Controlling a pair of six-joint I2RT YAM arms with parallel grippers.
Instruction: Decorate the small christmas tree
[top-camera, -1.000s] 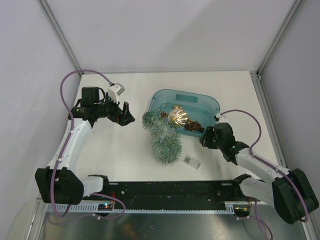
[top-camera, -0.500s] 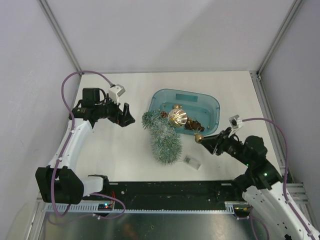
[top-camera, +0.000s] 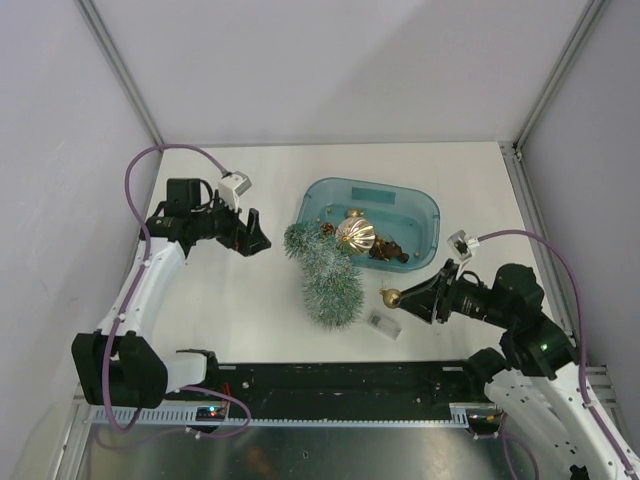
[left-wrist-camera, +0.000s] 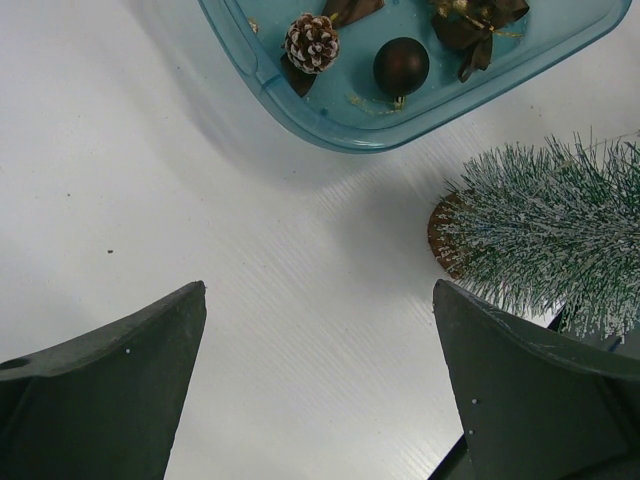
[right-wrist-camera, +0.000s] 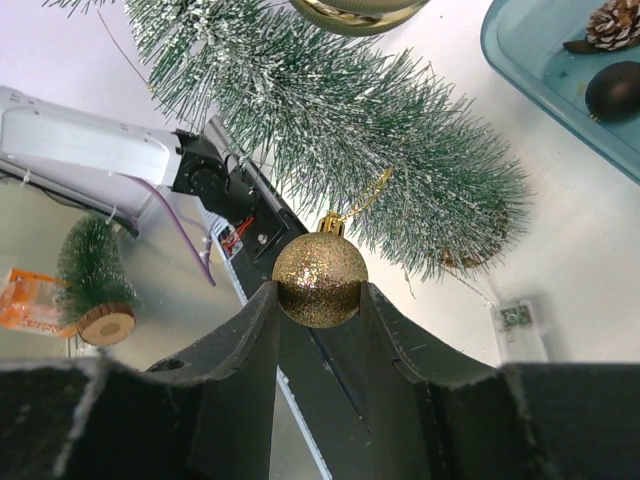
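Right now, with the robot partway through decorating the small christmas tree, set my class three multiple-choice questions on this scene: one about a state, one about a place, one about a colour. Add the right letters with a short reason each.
1. How is the small christmas tree placed?
A. Upright on its base
B. Lying on its side on the table
C. Hanging from a gripper

2. Where is the glittery gold ball?
A. On the bare table
B. Hung on the tree
C. Between the fingers of the right gripper

3. What colour is the tub?
A. Teal
B. Red
C. White

Answers:
1. A, since its round base stands on the table in the left wrist view.
2. C, since the fingers press on both sides of it in the right wrist view.
3. A, since its rim and walls are see-through teal.
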